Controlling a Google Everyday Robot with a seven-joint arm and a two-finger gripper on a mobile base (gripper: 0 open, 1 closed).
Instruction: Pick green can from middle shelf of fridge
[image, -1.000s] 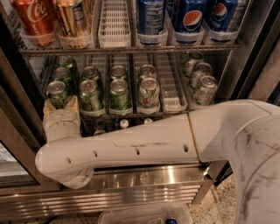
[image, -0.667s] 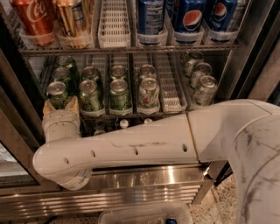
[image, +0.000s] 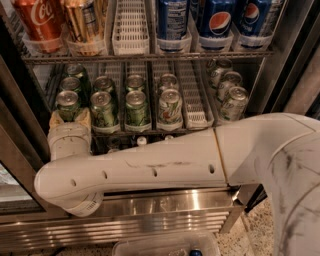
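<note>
The middle shelf (image: 150, 132) of the fridge (image: 165, 200) holds several dark green cans in white lane trays. My gripper (image: 69, 119) is at the far left lane, right at the front green can (image: 67, 101), which stands upright at the shelf's front edge. The white wrist (image: 69, 142) sits just below that can and hides its base. More green cans (image: 104, 107) stand in the lanes to the right, beside paler white-and-green cans (image: 170, 105). My white arm (image: 165, 162) crosses the view in front of the shelf's lower edge.
The top shelf holds red and gold cans (image: 37, 20) at left, an empty white tray (image: 131, 25) and blue cans (image: 217, 20) at right. Pale cans (image: 232, 102) stand at the right of the middle shelf. A ribbed steel base (image: 165, 220) lies below. The door frame (image: 20, 125) is close at left.
My arm's elbow has slid slightly left. The gripper stays at the front-left green can, and that can has moved slightly up and right.
</note>
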